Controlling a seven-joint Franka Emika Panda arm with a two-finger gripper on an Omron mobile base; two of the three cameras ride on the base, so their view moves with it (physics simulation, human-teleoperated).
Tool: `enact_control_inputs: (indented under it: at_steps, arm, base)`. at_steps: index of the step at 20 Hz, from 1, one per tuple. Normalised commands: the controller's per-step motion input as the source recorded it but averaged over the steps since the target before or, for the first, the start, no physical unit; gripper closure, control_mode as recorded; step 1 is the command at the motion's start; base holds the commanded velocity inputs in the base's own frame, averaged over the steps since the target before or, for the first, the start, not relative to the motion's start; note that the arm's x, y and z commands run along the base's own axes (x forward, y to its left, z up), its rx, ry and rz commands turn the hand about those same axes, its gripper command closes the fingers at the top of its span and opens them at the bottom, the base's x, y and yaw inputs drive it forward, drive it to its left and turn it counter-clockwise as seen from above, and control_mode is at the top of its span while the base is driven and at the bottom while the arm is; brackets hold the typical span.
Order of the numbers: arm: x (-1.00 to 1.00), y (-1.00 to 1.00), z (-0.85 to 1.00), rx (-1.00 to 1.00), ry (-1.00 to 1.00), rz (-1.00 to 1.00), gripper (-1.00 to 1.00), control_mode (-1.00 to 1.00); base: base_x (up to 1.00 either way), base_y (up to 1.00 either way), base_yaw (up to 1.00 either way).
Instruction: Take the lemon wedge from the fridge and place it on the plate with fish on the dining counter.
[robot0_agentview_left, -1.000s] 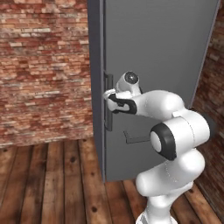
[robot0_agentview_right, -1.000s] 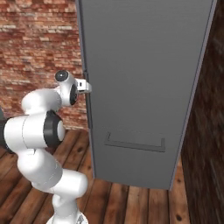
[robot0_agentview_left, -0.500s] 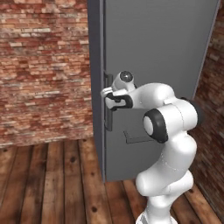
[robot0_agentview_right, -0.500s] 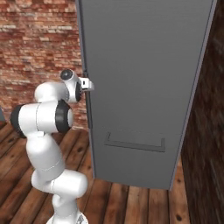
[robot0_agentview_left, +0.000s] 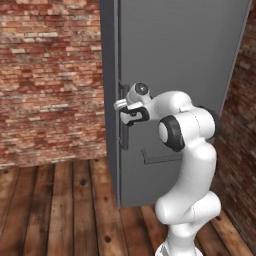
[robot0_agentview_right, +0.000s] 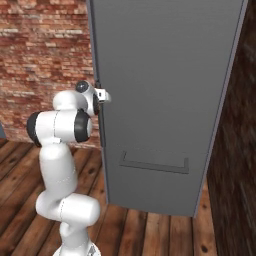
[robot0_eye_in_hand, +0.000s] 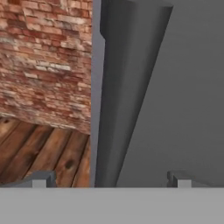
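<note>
One tall dark grey fridge (robot0_agentview_left: 180, 75) stands shut before a red brick wall (robot0_agentview_left: 50, 75) on a wooden plank floor (robot0_agentview_left: 60, 210). The gripper (robot0_agentview_left: 124, 111) sits at the vertical bar handle (robot0_agentview_left: 123, 135) on the door's left edge. In the hand view the handle (robot0_eye_in_hand: 127, 96) runs between the two spread fingertips (robot0_eye_in_hand: 41, 178), which stand wide to either side of it without pinching it. A protruding horizontal bar handle (robot0_agentview_right: 154, 162) crosses the lower door.
</note>
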Motion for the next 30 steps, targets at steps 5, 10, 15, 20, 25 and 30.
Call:
enact_control_inputs:
  at_steps: [5, 10, 15, 20, 25, 30]
  arm:
    - [0.5, 0.03, -0.04, 0.0, -0.02, 0.0, -1.0, -1.0]
    - [0.57, 0.1, -0.06, 0.0, 0.0, 0.0, -1.0, -1.0]
    - [0.65, 0.03, -0.05, 0.0, 0.0, 0.0, -1.0, -1.0]
    - [0.5, 0.0, -0.13, 0.0, 0.0, 0.0, 1.0, -1.0]
    - [0.03, 0.0, 0.0, 0.0, 0.0, 0.0, 1.0, -1.0]
    - [-0.01, 0.0, 0.0, 0.0, -0.01, 0.0, 1.0, -1.0]
  base:
    - [0.0, 0.0, 0.0]
    - [0.0, 0.0, 0.0]
    - [0.0, 0.0, 0.0]
    - [0.0, 0.0, 0.0]
    - [0.0, 0.0, 0.0]
    - [0.0, 0.0, 0.0]
